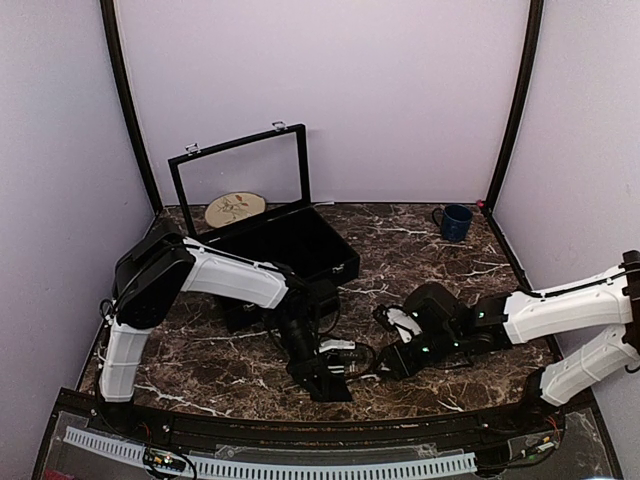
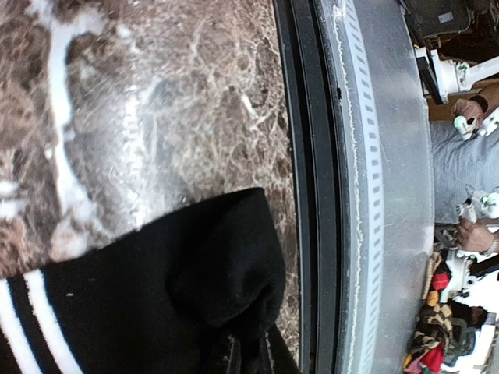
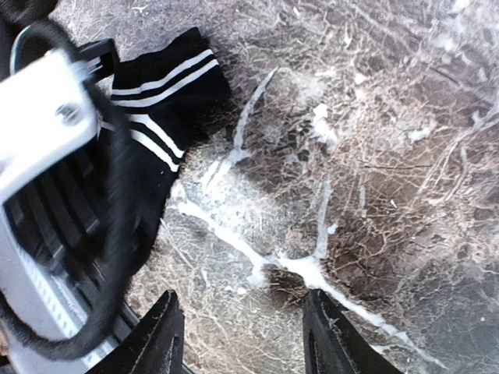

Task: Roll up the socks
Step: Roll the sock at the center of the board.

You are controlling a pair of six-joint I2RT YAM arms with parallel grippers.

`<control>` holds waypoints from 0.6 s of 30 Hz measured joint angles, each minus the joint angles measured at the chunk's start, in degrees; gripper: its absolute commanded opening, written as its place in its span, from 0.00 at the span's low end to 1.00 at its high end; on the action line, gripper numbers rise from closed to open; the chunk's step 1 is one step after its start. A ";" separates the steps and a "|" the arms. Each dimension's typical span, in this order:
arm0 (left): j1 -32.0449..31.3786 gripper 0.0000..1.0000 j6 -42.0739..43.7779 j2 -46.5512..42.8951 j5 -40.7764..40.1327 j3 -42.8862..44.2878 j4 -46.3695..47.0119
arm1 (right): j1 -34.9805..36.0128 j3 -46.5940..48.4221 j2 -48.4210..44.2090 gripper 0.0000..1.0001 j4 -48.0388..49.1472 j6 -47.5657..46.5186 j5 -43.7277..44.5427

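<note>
The black ankle sock (image 2: 140,304) with white stripes lies near the table's front edge. Its end is folded over into a lump. My left gripper (image 2: 248,352) is shut on that folded end, low over the marble. In the top view the left gripper (image 1: 328,382) sits just left of my right gripper (image 1: 386,366), with the sock (image 1: 340,348) under the left one. In the right wrist view the sock (image 3: 168,89) lies at the upper left. The right gripper (image 3: 245,331) is open and empty over bare marble, to the sock's right. The red sock is out of view.
A black case (image 1: 290,245) with its lid raised stands at the back left, with a round wooden plate (image 1: 235,208) behind it. A blue mug (image 1: 455,222) stands at the back right. The table's black and grey front rail (image 2: 374,195) runs close by the left gripper.
</note>
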 measured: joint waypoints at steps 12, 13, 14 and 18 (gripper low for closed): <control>2.62 0.12 -1.09 2.23 5.27 0.63 -2.99 | 15.19 0.85 -0.04 0.47 -1.38 -2.80 16.92; 2.82 0.12 -1.11 2.32 5.62 0.63 -3.10 | 16.63 1.40 0.42 0.46 -1.75 -3.52 18.40; 2.93 0.12 -1.11 2.43 5.95 0.61 -3.19 | 17.97 2.03 0.98 0.46 -1.95 -4.31 19.82; 3.50 0.12 -1.18 2.67 7.26 0.44 -3.32 | 22.45 5.44 3.91 0.47 -2.45 -8.11 24.70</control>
